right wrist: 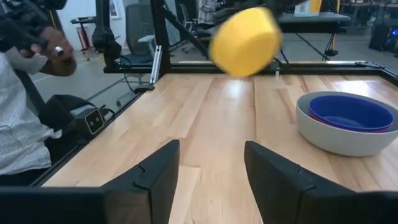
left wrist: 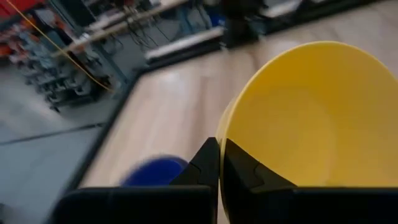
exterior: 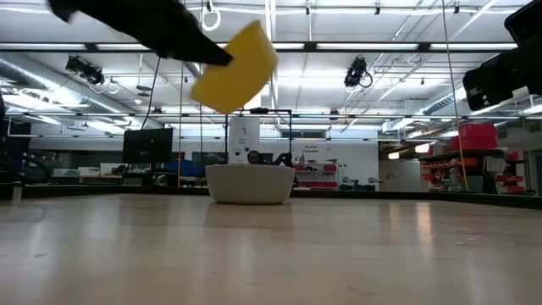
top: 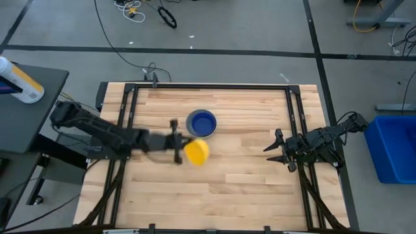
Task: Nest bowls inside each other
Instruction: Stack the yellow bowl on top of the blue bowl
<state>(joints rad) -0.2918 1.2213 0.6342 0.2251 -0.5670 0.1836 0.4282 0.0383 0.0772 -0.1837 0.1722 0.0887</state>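
A yellow bowl point(top: 197, 151) hangs tilted in the air above the wooden table point(top: 227, 188), just on the near side of the stack, with my left gripper point(top: 183, 147) shut on it. The bowl also shows in the low view point(exterior: 237, 68) and in the right wrist view point(right wrist: 244, 40). The stack rests on its base at the table's middle: a grey bowl point(top: 201, 123) with a dark blue bowl point(right wrist: 350, 112) nested inside it. My right gripper point(top: 273, 148) waits open at the table's right side, its fingers point(right wrist: 155, 171) apart with nothing between them. My left gripper pinches the yellow bowl's rim point(left wrist: 225, 127), one finger inside the bowl point(left wrist: 245, 168) and one outside it. The fingers come roughly level from the table's left. The bowl is lifted clear of the table and tipped onto its edge, its hollow facing the gripper.
Black frame rails point(top: 130, 110) run along the table's left and right sides. A blue bin point(top: 393, 146) stands off the table's right, and a bottle point(top: 19, 81) lies on a dark side table at the left. A person point(right wrist: 28, 106) stands beyond the table's edge.
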